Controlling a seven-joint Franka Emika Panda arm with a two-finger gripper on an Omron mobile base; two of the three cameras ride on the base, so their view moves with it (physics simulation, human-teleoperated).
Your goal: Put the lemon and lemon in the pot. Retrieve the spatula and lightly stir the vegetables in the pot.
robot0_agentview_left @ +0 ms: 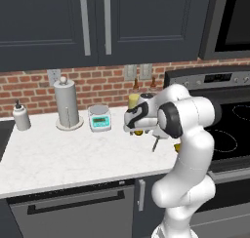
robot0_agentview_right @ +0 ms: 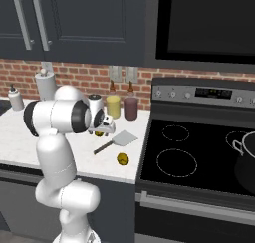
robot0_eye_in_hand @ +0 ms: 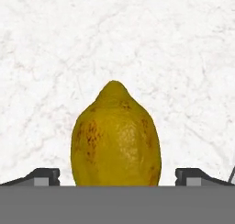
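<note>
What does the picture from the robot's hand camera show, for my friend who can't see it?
A dull-yellow, brown-speckled lemon lies on a white marble counter, its pointed end toward the top of the picture. It sits between the two dark fingers of the open gripper, which stand apart on either side without touching it.

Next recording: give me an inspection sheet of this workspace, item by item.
Surface: white marble counter beside a black stove.
Job's things: one lemon between the open jaws; second lemon near the counter edge; spatula flat on the counter; pot on the stove.
Clutter: paper towel holder, scale, soap bottle, jars.
Gripper: open, low over the lemon.
Cables: nothing seen.
Surroundings: brick backsplash, dark cabinets.
</note>
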